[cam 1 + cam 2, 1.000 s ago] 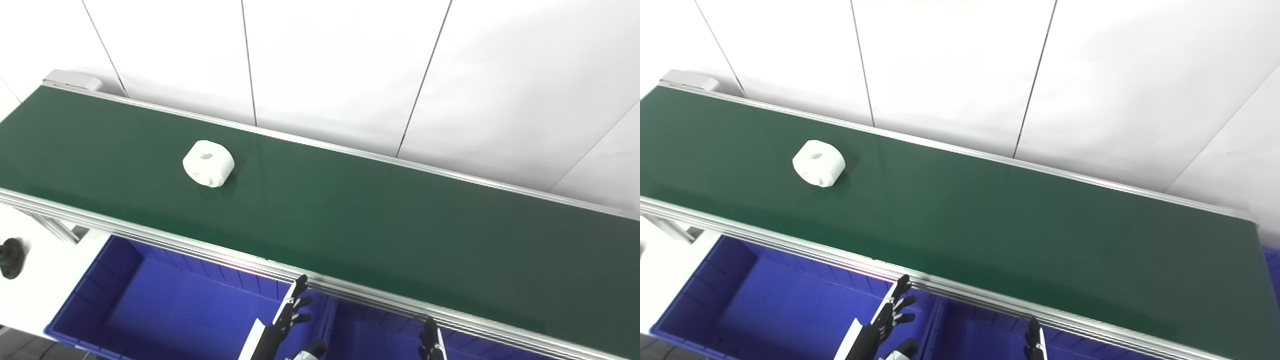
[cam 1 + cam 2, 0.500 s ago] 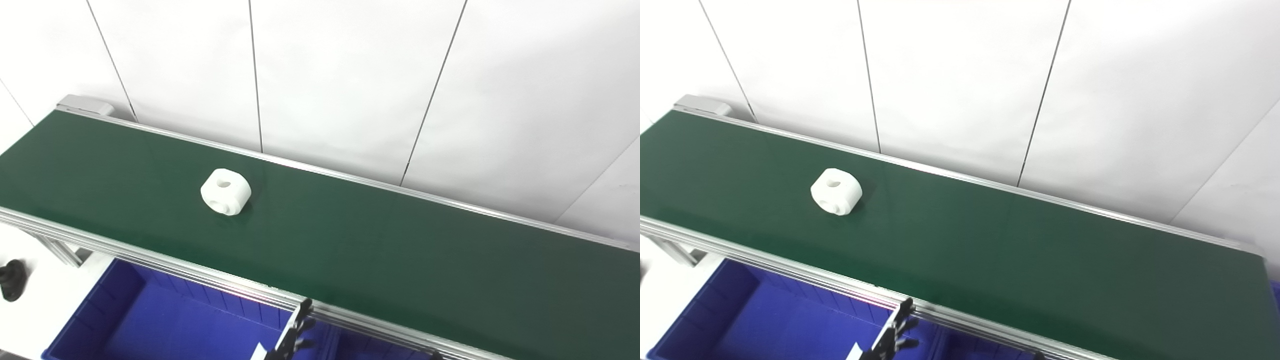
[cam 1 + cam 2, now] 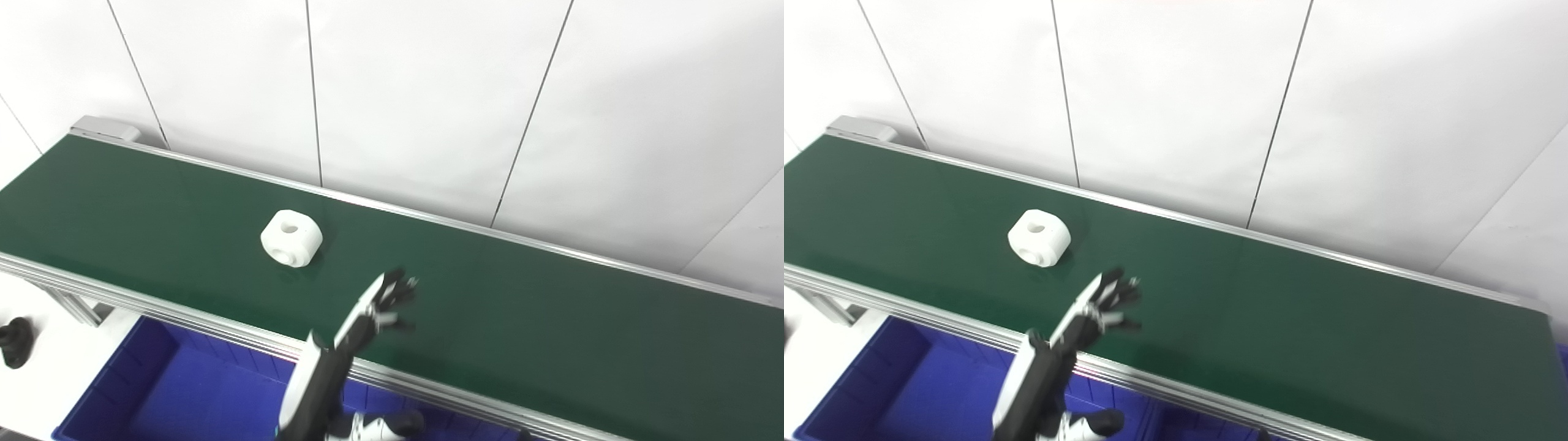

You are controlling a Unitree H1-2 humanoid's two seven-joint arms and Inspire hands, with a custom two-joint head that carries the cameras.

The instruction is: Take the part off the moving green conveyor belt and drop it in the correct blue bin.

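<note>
Left eye view. The white part, a short round block with one hole in its top face and one in its side, lay on the green conveyor belt, left of the belt's middle and apart from both side rails. The left hand was raised above the belt, to the right of the part and nearer the camera, not touching it. Its fingers were spread and held nothing; the hand was motion-blurred. The left forearm crossed the near aluminium rail from below. Under that rail stood a blue bin; the visible portion of its floor and ribbed walls contained no parts, and the forearm hid part of the bin. Only a fingertip of the right hand could be made out in this view, at the bottom edge. A small black object sat at the left edge on a white surface. White wall panels stood behind the belt.

Right eye view. The part occupied the same place on the belt. The left hand was open, fingers fanned, just right of the part and nearer the camera. The blue bin lay below the near rail, its visible interior bare. Only a fingertip of the right hand was in view, at the bottom edge.
</note>
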